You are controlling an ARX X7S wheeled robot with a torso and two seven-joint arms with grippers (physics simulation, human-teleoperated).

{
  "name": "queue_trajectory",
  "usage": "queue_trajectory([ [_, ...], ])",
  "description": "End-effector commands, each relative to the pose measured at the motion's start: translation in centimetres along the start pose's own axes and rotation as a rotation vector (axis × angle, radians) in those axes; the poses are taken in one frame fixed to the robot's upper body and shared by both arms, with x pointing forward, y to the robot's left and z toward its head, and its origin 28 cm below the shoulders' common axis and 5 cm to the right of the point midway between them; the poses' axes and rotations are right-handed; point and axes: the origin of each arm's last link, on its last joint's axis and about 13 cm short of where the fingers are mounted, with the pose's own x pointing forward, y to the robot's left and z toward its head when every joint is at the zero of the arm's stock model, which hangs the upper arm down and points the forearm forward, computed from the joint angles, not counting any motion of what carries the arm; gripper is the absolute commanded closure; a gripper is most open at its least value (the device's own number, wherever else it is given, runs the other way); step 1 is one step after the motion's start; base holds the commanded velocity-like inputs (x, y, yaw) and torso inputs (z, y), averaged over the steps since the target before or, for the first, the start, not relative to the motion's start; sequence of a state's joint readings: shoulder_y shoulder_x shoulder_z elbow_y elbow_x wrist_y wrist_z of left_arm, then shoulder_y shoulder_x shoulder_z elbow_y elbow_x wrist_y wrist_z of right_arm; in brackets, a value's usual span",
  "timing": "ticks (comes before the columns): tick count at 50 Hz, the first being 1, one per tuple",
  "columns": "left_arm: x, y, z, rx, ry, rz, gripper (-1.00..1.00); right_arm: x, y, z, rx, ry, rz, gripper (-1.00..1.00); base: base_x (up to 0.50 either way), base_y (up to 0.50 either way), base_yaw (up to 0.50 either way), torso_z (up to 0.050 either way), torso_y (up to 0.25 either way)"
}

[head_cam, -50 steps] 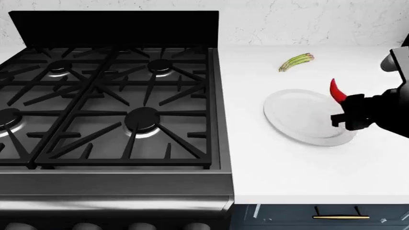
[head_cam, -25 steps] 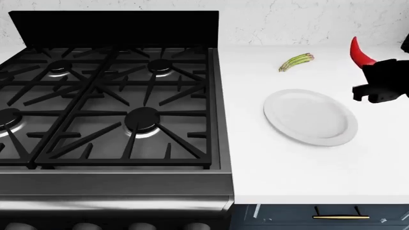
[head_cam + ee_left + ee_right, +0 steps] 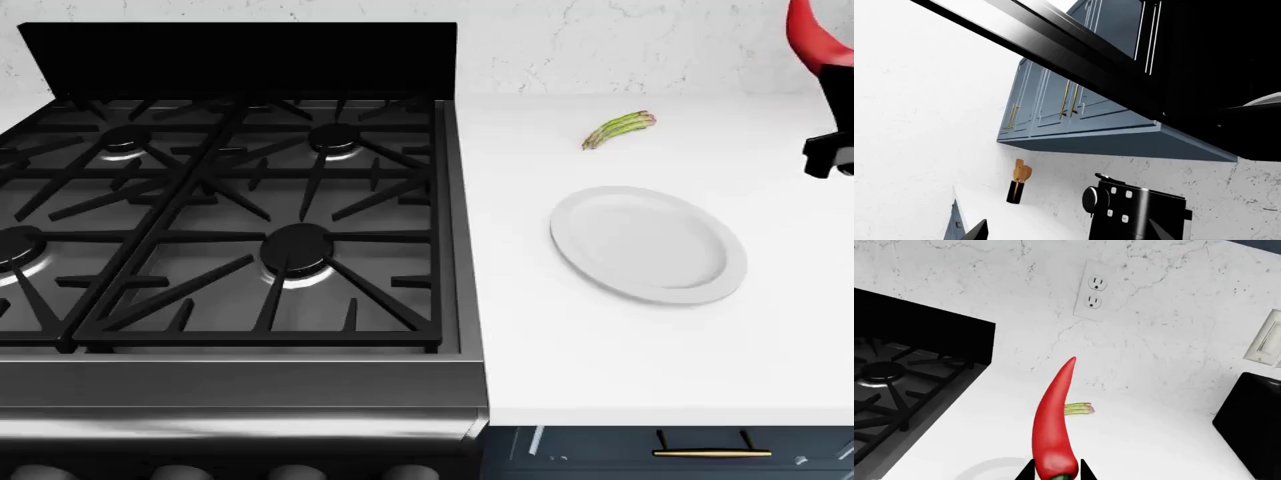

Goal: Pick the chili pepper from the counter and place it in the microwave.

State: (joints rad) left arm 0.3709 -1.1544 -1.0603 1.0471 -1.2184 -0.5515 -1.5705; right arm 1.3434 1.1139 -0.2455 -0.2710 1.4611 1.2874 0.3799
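Chili pepper [image 3: 1056, 430] up in the air, pinched at its stem end between the right gripper [image 3: 1056, 474] jaws, pointed tip standing clear above them. In the head view the pepper [image 3: 815, 35] sits at the far right edge, well above the counter [image 3: 627, 350], with only a dark piece of the right gripper [image 3: 829, 155] showing below it. Underneath and to the left lie the white plate [image 3: 649, 243] and, nearer the wall, the asparagus bundle [image 3: 619, 128], both well apart from the pepper; the gas stove [image 3: 234, 215] fills the other side. The left gripper is open and empty, its fingertips just visible at the bottom of its wrist view; its wrist camera looks up at blue wall cabinets [image 3: 1074, 110] and a black appliance [image 3: 1134, 212]. Danger from here: the hold is only on the narrow stem end, so a quick swing could let the glossy pepper pivot or slip out. The microwave isn't clearly shown, so the tall tip could clip its opening on the way in.
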Motion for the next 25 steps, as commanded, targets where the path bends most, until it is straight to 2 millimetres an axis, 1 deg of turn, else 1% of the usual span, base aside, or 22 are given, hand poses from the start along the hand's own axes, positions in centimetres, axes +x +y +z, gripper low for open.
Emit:
queue_trajectory([
  [1, -0.05, -0.02, -0.04, 0.0, 0.0, -0.004, -1.0, -1.65, 0.3, 1.43, -0.043, -0.083, 0.007, 1.0, 0.0, 0.0, 0.0, 0.0, 0.0],
  [8, -0.07, 0.02, -0.02, -0.002, 0.0, -0.007, -1.0, -2.03, 0.36, 1.95, -0.053, -0.11, 0.006, 1.0, -0.03, 0.0, 0.0, 0.0, 0.0],
  [25, -0.08, -0.11, -0.08, -0.001, 0.003, -0.007, -1.0, -2.17, 0.28, 2.09, -0.055, -0.13, -0.003, 1.0, -0.28, 0.0, 0.0, 0.0, 0.0],
])
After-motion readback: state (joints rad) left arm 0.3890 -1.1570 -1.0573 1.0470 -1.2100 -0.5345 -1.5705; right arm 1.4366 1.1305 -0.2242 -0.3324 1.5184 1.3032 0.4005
